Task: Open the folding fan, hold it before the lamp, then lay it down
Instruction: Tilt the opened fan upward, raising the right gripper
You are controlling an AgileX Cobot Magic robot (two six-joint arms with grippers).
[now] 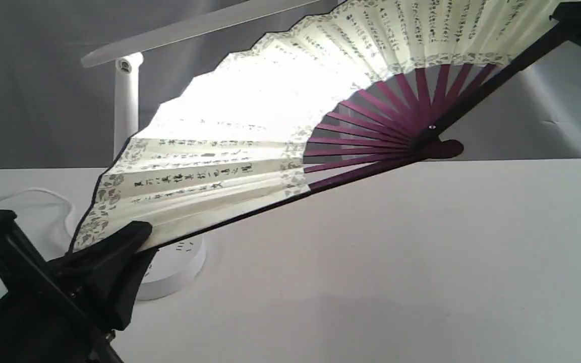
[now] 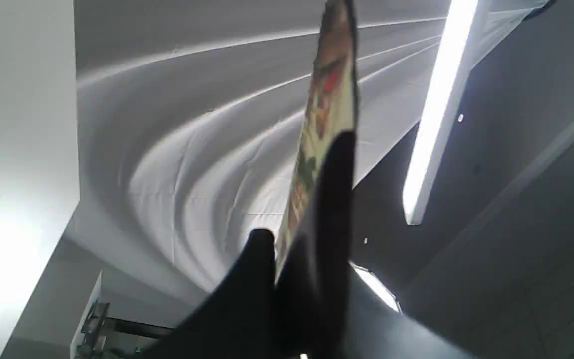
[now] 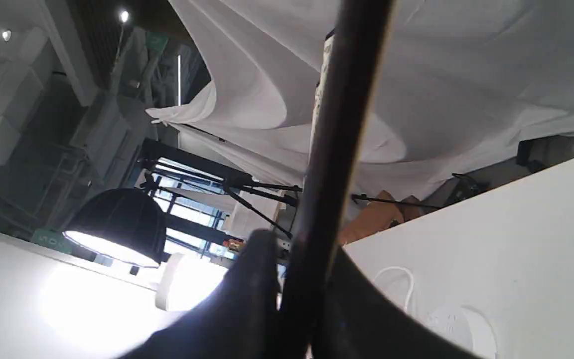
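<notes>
The folding fan (image 1: 250, 126) is spread wide and held up in the air, its cream leaf glowing where the lamp shines through. The white lamp stands behind it, with its post (image 1: 126, 106), head bar (image 1: 194, 27) and round base (image 1: 174, 267) partly covered. My left gripper (image 1: 119, 247) is shut on the lower guard at the leaf's end; in the left wrist view its black fingers (image 2: 327, 209) pinch the fan's edge (image 2: 329, 85). My right gripper (image 1: 580, 22) is shut on the upper guard; the dark guard (image 3: 337, 134) runs between its fingers in the right wrist view.
A white table (image 1: 396, 262) lies under the fan. A white cable (image 1: 28, 196) loops at the left near the lamp base. Grey and white cloth (image 1: 33, 91) hangs as a backdrop behind the table.
</notes>
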